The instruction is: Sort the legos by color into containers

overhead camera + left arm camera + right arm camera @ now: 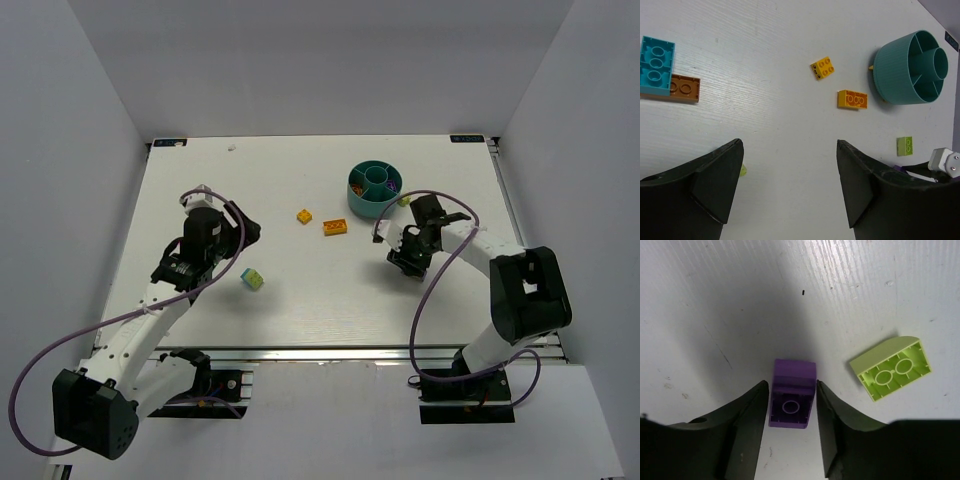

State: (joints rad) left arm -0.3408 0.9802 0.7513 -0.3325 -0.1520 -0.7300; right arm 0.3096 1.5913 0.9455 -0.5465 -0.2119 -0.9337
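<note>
You are dealing with a purple brick (792, 375). It is small, hard, light moulded plastic, so it is not going to crush. Its smooth walls are likely to slip or twist if you are pinching off-centre. It is lying in the lower middle of the right wrist view on the white table (715, 300), and its hollow underside seems to be facing the camera.

The 2 flat side walls are the place to hold. The right gripper (792, 407) is sitting there now, its fingers (747, 430) flanking the brick very closely. They appear to be pressing on both sides, so I am judging it clenched on the brick at a narrow opening. I cannot tell whether the brick is clear of the table.

A lime brick (890, 367) is lying upside down just to the right, apart from the finger. You are aiming for the teal bowl (352, 188), which is standing near the right arm in the upper right of the overhead view.

The left gripper (790, 170) is spread wide at the bottom of its own view, gripping nothing. A yellow brick (822, 67) and an orange brick (852, 99) are lying above it.
</note>
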